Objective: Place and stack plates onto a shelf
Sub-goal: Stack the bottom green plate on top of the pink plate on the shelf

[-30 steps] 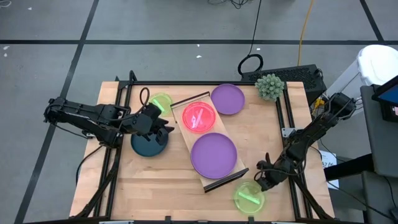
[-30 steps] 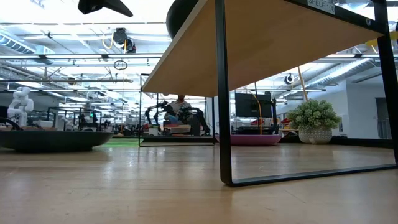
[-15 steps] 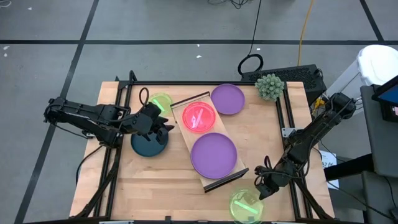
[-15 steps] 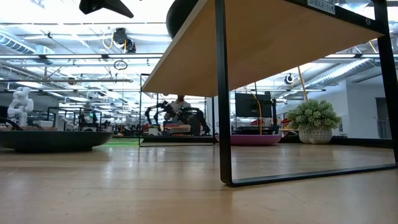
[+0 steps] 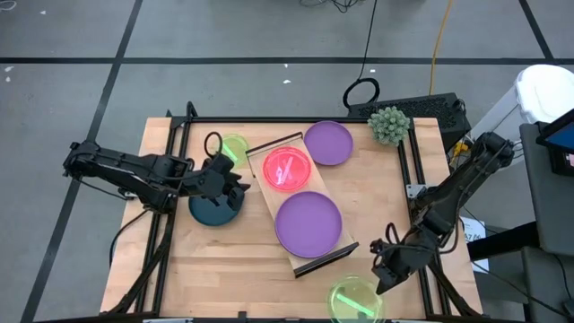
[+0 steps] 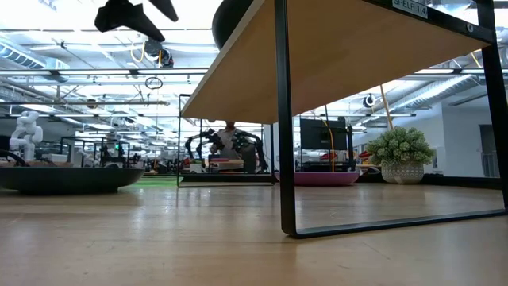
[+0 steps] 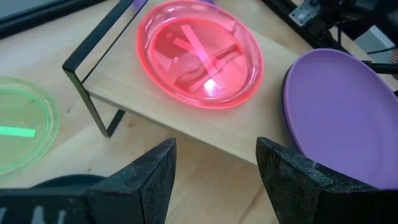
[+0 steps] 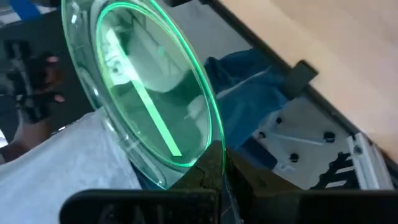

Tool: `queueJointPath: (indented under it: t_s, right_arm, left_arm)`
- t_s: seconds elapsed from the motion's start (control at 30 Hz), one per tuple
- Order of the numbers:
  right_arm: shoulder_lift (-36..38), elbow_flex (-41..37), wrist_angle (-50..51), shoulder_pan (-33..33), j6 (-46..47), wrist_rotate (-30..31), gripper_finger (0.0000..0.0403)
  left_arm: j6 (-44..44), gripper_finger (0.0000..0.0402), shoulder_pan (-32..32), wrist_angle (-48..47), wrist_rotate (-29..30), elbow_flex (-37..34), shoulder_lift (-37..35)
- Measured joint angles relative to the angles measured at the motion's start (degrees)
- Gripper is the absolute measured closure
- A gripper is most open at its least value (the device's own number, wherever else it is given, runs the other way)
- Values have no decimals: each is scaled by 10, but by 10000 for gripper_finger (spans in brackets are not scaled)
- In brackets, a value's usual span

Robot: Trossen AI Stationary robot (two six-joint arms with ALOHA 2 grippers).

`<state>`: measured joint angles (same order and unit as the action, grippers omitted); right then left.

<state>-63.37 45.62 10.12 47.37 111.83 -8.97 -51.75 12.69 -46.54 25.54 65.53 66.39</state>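
**Operator:** Right gripper (image 5: 384, 279) is clamped on the rim of a small green plate (image 5: 355, 298) at the table's near right corner, and from above I see the plate partly past the table edge. In the right wrist view the plate (image 8: 149, 93) stands tilted on edge with the fingers pinching its rim; the fingertips themselves are lost in dark blur.

**Observer:** And the left?

**Operator:** Left gripper (image 5: 235, 184) hangs with its fingers (image 7: 146, 180) spread wide and nothing between them, high above the dark teal plate (image 5: 213, 209) on the tabletop, beside the shelf's (image 5: 269, 197) left edge. The gripper hides part of that plate.

**Observer:** What is on the shelf?

**Operator:** A pink-red plate (image 5: 287, 169) at its far end and a large purple plate (image 5: 308, 223) at its near end. In the left wrist view a dark rim shows under the purple one, so something may lie beneath it; I cannot tell what. Likewise, I cannot tell whether the pink one is a single plate or two stacked.

**Observer:** Off the shelf?

**Operator:** A second green plate (image 5: 233, 147) lies on the table behind the left gripper, and a second purple plate (image 5: 327, 143) lies near the potted plant (image 5: 389, 125). The low view mostly shows the shelf's underside.
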Motion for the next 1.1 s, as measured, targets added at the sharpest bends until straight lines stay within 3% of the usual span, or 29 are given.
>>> queueJointPath:
  t_s: [0.13,0.6,1.1]
  right_arm:
    - [10,38,40,0,-3,7,403]
    - [33,127,113,-28,-82,148,403]
    - [33,159,116,-176,-145,150,403]
  left_arm:
    - [-5,176,2,0,0,-2,0]
    - [-15,176,3,1,0,-2,0]
    - [-26,176,3,1,-21,-2,0]
